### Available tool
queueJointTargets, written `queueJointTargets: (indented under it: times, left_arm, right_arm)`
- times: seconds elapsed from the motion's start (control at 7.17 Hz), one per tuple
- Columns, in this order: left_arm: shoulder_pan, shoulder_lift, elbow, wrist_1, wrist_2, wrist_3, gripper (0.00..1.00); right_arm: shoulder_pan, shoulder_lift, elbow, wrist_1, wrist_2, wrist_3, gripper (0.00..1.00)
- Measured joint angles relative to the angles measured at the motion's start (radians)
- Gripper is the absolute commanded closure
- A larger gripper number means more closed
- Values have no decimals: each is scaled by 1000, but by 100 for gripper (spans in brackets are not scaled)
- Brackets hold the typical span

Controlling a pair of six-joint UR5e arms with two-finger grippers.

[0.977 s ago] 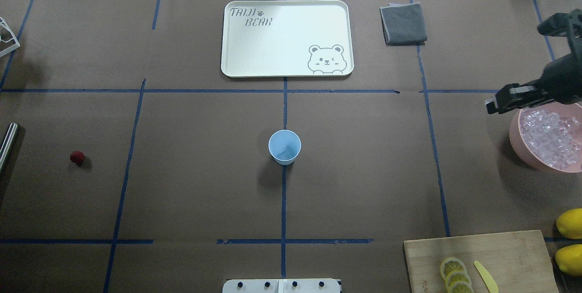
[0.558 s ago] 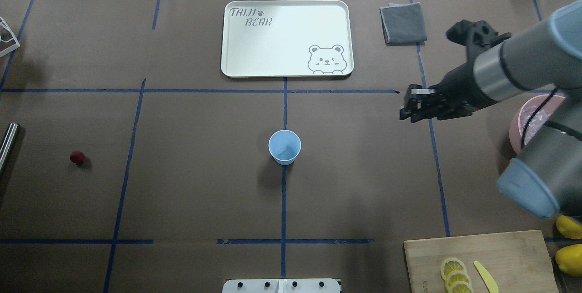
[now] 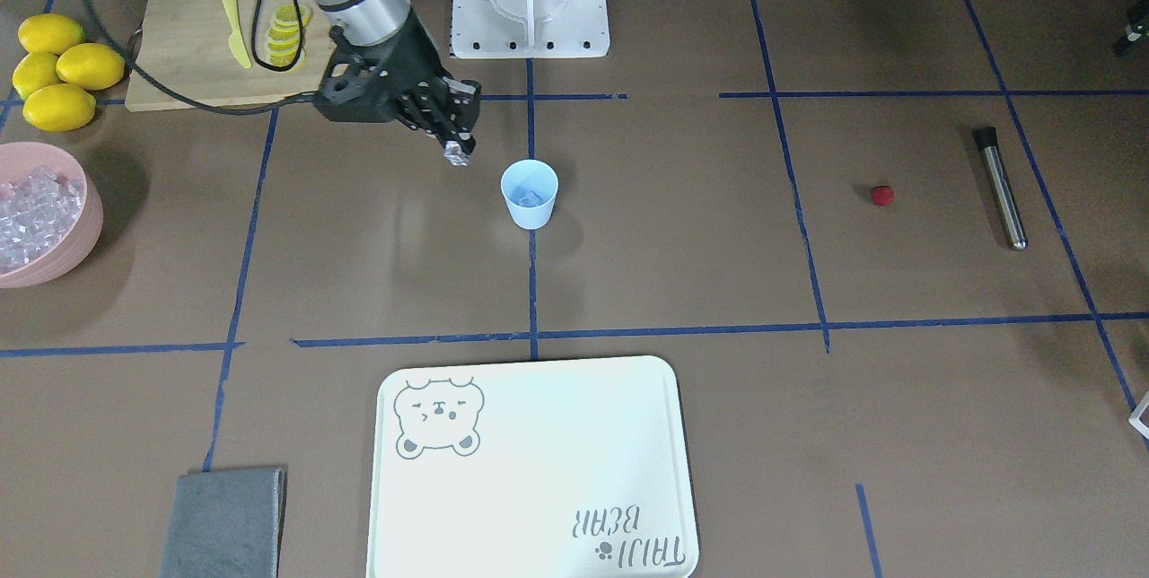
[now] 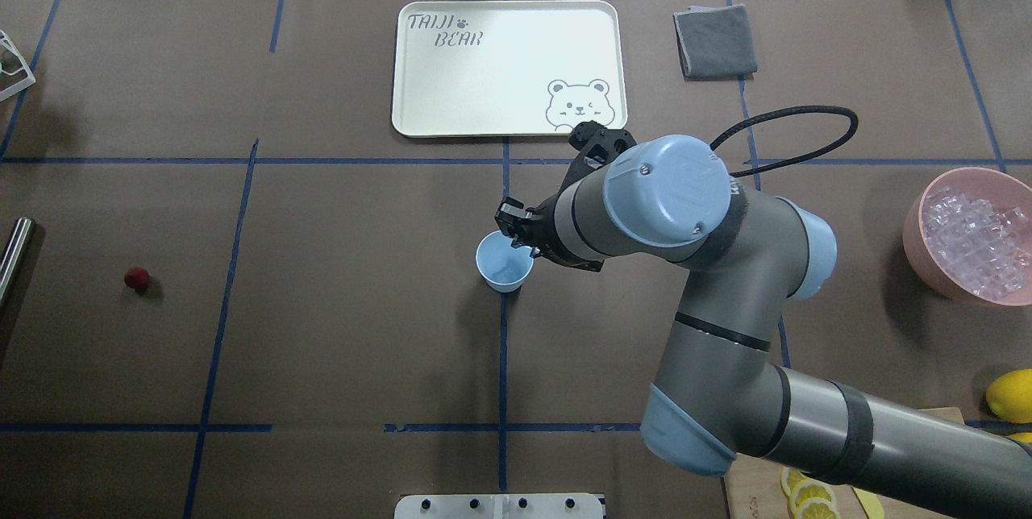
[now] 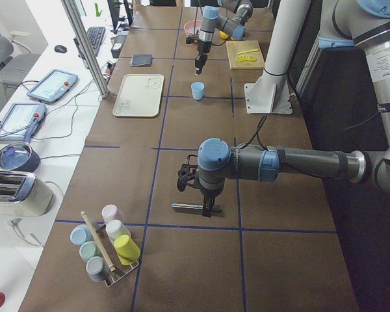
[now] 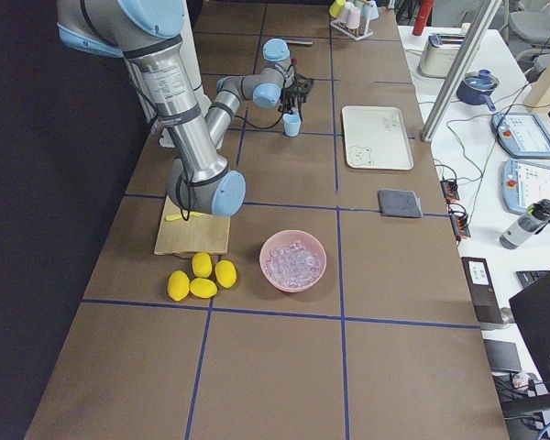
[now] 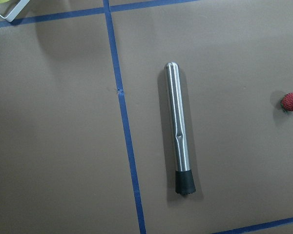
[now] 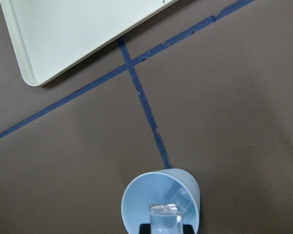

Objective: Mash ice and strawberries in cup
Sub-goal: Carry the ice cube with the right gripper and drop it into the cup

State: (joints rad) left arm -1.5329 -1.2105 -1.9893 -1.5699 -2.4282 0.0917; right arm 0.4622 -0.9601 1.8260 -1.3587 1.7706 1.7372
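Note:
The pale blue cup [image 4: 504, 271] stands at the table's middle, with one ice cube [image 8: 184, 197] inside. My right gripper [image 4: 513, 234] hangs over the cup's right rim, shut on a clear ice cube [image 8: 164, 216]; the cube also shows at the fingertips in the front view [image 3: 458, 153]. More ice fills the pink bowl [image 4: 916, 238] at the far right. The red fruit [image 4: 136, 278] lies far left on the table. In the exterior left view my left gripper [image 5: 205, 207] hovers over a steel muddler [image 7: 177, 131]; I cannot tell whether it is open.
A white bear tray [image 4: 508, 68] lies behind the cup and a grey cloth [image 4: 714, 41] to its right. A cutting board [image 3: 184, 57] with lemon slices and whole lemons [image 3: 58, 66] sits near the robot's right. A rack of cups [image 5: 107, 250] stands at the left end.
My right arm has swung left from above the pink bowl across the table to the cup's rim. The cup, the fruit and the muddler have not moved.

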Motion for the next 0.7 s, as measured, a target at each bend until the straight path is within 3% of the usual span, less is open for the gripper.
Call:
queueJointTargets:
  times: [0.14, 0.28, 0.42, 0.7]
  left_arm:
    - [0, 0, 0, 0, -1, 0, 0]
    - [0, 0, 0, -1, -2, 0, 0]
    - [0, 0, 0, -1, -3, 0, 0]
    - [0, 0, -1, 0, -3, 0, 0]
  right_arm:
    - [-13, 18, -24, 2, -17, 9, 58]
    - [-21, 24, -35, 4, -24, 12, 38]
    - [-25, 26, -42, 4, -27, 13, 25]
    - [-26, 30, -58, 5, -27, 10, 26]
